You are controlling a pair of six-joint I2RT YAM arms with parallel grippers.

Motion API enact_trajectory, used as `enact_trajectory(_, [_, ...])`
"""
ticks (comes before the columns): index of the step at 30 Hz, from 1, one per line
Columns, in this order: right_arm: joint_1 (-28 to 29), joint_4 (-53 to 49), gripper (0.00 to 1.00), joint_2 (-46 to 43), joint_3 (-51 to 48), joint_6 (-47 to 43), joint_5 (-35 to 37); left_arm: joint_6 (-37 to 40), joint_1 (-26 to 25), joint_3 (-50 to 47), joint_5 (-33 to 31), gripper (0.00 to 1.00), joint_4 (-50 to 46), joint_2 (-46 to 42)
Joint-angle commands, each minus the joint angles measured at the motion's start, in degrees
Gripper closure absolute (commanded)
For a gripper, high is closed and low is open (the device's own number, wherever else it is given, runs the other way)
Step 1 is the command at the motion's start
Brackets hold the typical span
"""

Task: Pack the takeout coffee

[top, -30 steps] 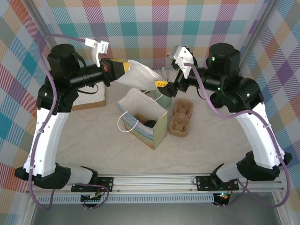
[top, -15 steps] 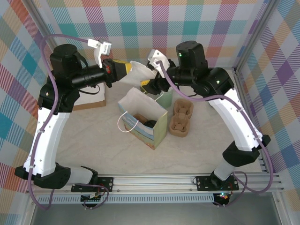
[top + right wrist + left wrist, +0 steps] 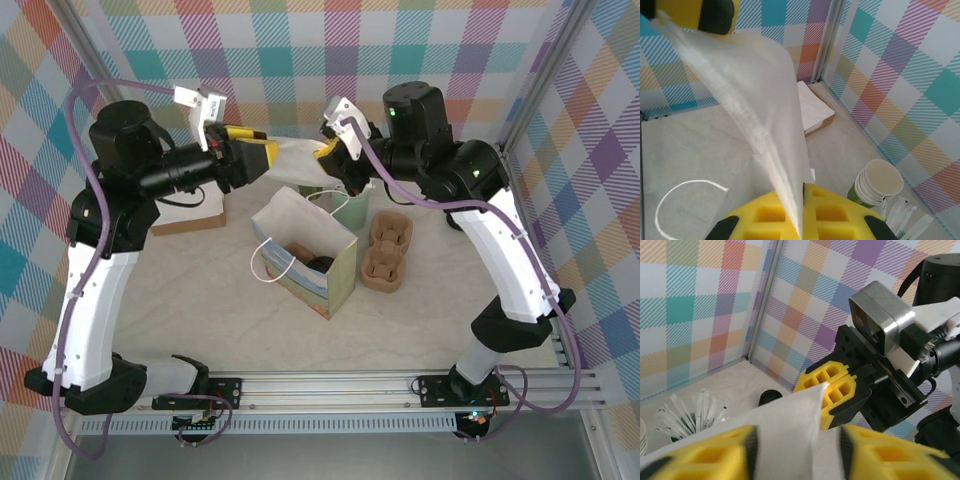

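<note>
Both arms are reaching in over the table, tips facing each other above the paper bag (image 3: 338,283). The right gripper (image 3: 327,150) is pinching one end of a white paper sheet (image 3: 297,158). In the right wrist view its yellow fingers (image 3: 765,217) are pressing together on the sheet's edge. The left gripper (image 3: 270,155) is standing with its jaws apart, and the sheet's other end is lying loose between its fingers (image 3: 705,460).

The paper bag is standing upright and open-topped mid-table, white inside with a blue-green printed side and a white loop handle. It is holding a brown item (image 3: 298,250), which I cannot identify. Beside that, the takeout coffee (image 3: 320,264) is sitting in the bag with only its black lid showing.

A brown pulp cup carrier (image 3: 386,250) is lying just to the right of the bag. A mint-green cup (image 3: 352,207) is standing behind the bag, under the right gripper, and is holding white stirrers (image 3: 695,410). A stack of lidless cups (image 3: 879,182) is sitting right next to the stirrers. A small black round thing (image 3: 770,397) is lying on the table near them, too small to tell what it is. A flat cardboard tray (image 3: 185,224) is sitting at the back left, holding a pile of white sheets (image 3: 815,106).
</note>
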Motion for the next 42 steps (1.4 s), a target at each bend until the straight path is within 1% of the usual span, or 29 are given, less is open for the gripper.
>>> enact_trajectory(1, [0.2,-3.2,1.00,-3.8,2.2,5.4,-1.0,1.0,-0.8,-0.4,-3.8,0.27,-0.9,-4.3])
enact_trajectory(2, [0.3,-3.6,1.00,-4.3,2.4,6.3,-1.3,1.0,-0.8,-1.1,-5.4,0.23,-1.3,-5.4])
enact_trajectory(4, [0.2,-4.7,1.00,-5.4,2.3,8.9,-2.4,0.5,-0.8,-3.8,-10.6,0.15,-1.7,-8.4])
enact_trajectory(6, [0.2,-5.6,1.00,-6.3,2.1,11.1,-3.8,-0.5,-0.8,-7.5,-16.0,0.11,-1.6,-11.7])
enact_trajectory(11, [0.2,-8.7,1.00,-6.8,1.4,18.2,-5.4,-3.9,-0.8,-19.7,-29.0,0.08,-1.5,-20.0])
enact_trajectory(16, [0.3,-8.8,1.00,-7.3,-3.1,20.6,-7.0,-5.5,-0.8,-29.4,-37.6,0.08,-3.1,-26.1])
enact_trajectory(20, [0.3,-8.6,1.00,-6.8,-6.1,20.7,-5.6,-5.5,-0.8,-33.3,-40.8,0.08,-5.2,-28.9])
enact_trajectory(26, [0.3,-8.6,1.00,-5.3,-8.5,19.1,-5.7,-5.5,-0.8,-36.1,-42.5,0.07,-6.5,-31.1])
enact_trajectory(37, [0.7,-13.5,1.00,-0.5,-8.9,14.8,-6.2,-5.9,-0.8,-37.0,-42.3,0.07,-6.3,-30.8])
enact_trajectory(42, [1.3,-14.5,1.00,2.5,-8.3,14.7,-2.5,-6.1,-0.8,-36.9,-42.1,0.07,-6.3,-30.7])
